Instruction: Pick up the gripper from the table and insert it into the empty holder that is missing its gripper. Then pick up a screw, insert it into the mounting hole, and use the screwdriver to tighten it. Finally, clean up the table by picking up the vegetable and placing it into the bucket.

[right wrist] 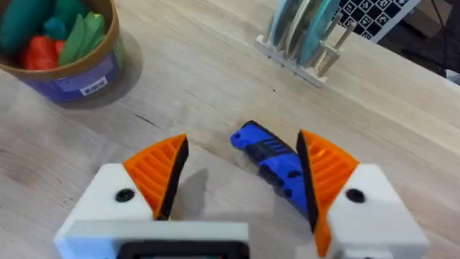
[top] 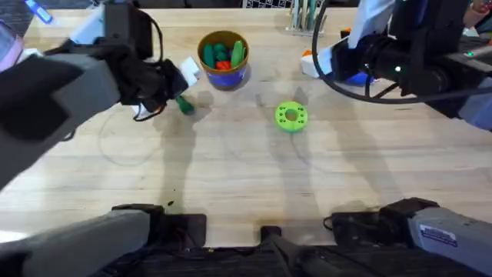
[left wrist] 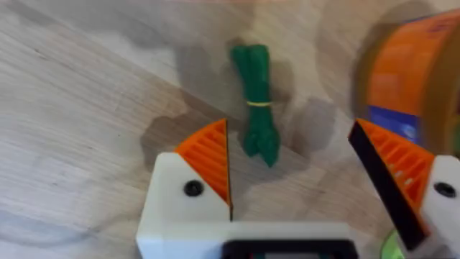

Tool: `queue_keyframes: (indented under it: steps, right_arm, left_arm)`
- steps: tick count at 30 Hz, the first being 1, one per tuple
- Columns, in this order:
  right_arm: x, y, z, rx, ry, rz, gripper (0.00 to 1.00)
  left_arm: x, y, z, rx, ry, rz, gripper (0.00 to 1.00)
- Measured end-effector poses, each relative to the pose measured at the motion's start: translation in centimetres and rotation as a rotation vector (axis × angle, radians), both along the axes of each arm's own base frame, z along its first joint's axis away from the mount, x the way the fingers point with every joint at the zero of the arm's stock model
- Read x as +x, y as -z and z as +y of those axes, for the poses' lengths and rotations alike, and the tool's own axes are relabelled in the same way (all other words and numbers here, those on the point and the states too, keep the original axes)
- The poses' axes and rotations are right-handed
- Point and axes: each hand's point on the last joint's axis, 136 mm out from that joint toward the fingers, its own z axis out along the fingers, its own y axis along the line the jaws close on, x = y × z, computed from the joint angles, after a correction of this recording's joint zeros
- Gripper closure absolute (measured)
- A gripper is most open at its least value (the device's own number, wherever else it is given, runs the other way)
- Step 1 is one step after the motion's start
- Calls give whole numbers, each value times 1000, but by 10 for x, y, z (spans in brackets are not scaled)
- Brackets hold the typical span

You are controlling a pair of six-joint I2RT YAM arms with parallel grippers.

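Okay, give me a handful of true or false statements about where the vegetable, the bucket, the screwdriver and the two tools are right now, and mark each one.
1. The vegetable lies on the table, outside the bucket. True.
2. The left tool is shut on the vegetable. False: its fingers are open and the vegetable lies ahead of them, untouched.
3. The bucket holds green and red toy vegetables. True.
4. The right tool holds the screwdriver off the table. False: the screwdriver lies on the table between open fingers.
5. The green disc is inside the bucket. False: it sits on the table.
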Motion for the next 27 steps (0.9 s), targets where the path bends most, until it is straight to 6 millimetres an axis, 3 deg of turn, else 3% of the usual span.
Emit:
queue_keyframes:
  steps: [5,7,8,13,14,18,21,23,27]
  right_arm:
    - [0,0,0,0,0,0,97]
    - [0,0,0,0,0,0,98]
    - [0,0,0,0,0,0,98]
    - [0,0,0,0,0,-1,98]
    - [0,0,0,0,0,0,98]
    - [0,0,0,0,0,-1,98]
    - [0,0,0,0,0,-1,98]
    - [0,0,0,0,0,-1,98]
    - [0,0,0,0,0,0,98]
  left_arm:
    - [-2,42,1,-10,-47,122,15]
    - [2,41,3,-11,-64,117,28]
    - [4,40,3,-16,-71,108,117]
    - [3,46,2,-27,-80,127,884]
    - [4,44,2,-30,-81,119,968]
    - [1,40,0,-38,-78,119,985]
    - [2,20,0,-42,-78,77,986]
    - [9,-3,-1,-49,-77,14,987]
    - [26,-75,-12,-70,-24,-193,988]
